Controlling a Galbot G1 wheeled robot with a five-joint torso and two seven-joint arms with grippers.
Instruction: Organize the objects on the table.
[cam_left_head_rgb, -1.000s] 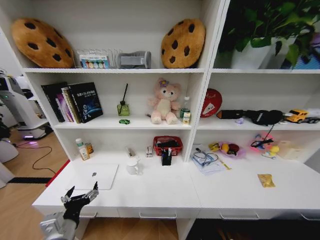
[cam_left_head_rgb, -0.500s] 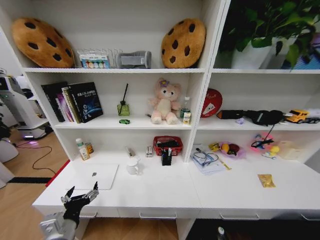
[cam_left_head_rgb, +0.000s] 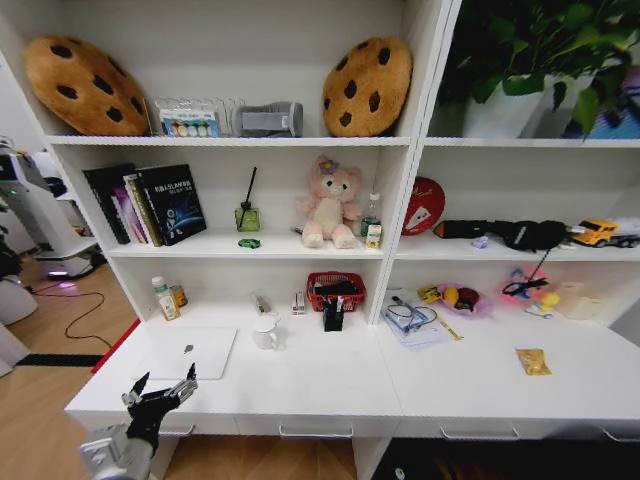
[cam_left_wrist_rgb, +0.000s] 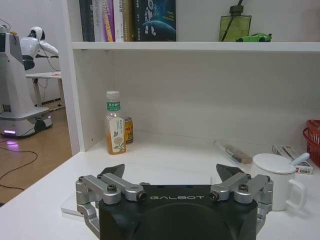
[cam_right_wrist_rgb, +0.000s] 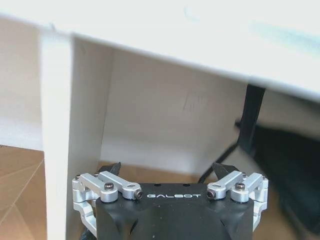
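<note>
White laminate runs the whole length of the table (cam_left_head_rgb: 330, 385), and the task's things lie scattered along it: the thin silver laptop (cam_left_head_rgb: 190, 352) flat at the left end, a white-capped bottle (cam_left_head_rgb: 163, 299) upright in the back corner beside it, the pens (cam_left_head_rgb: 333, 315) standing by a red basket (cam_left_head_rgb: 336, 290) near the middle, and the yellow-gold packet (cam_left_head_rgb: 532, 361) well off to the right. The left gripper (cam_left_head_rgb: 160, 391) hovers at the front left edge of the table, just short of the laptop's near corner, its fingers spread wide and holding nothing; the left wrist view confirms the same splayed jaws, with the bottle ahead against the shelf wall and a white mug (cam_left_wrist_rgb: 274, 180) off to one side. The right gripper (cam_right_wrist_rgb: 169, 175) hangs low beneath the table top, likewise spread open and empty, facing the panel under the desk. Nothing appears sorted yet, so this looks like the very start. If the laptop is the first target, it is thin and lies flush, so a grasp probably needs to come in at an overhanging edge rather than from above; the mug sits close enough to be bumped by a careless sweep.
</note>
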